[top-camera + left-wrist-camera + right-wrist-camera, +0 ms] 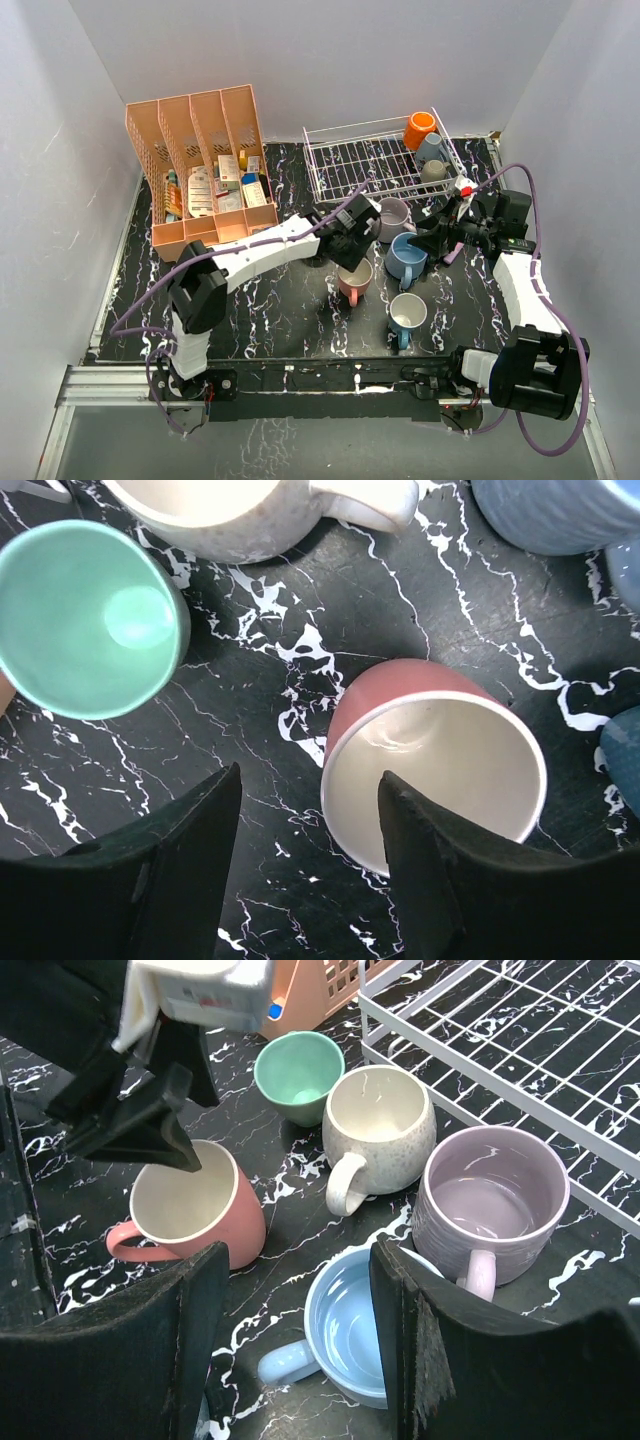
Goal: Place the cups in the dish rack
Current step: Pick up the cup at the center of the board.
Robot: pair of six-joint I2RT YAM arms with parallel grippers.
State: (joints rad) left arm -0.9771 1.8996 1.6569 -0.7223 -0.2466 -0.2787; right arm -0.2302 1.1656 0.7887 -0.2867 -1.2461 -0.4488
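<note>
The white wire dish rack (pixel 372 163) at the back holds an orange cup (pixel 419 130) and two greyish cups (pixel 433 160) at its right end. A pink cup (pixel 430 760) stands on the table. My left gripper (pixel 310 820) is open above it, one finger over its mouth and one outside the rim. My right gripper (pixel 295 1330) is open and empty just over a light blue cup (pixel 355 1325). Teal (pixel 298 1072), cream (pixel 380 1130) and lilac (pixel 490 1200) cups stand nearby. In the right wrist view the rack (pixel 500 1040) is behind them.
A salmon slotted organizer (pixel 200 165) full of small packets stands at the back left. Another blue cup with a white inside (pixel 407 315) stands near the front. White walls close in the black marbled table (pixel 260 310) on three sides.
</note>
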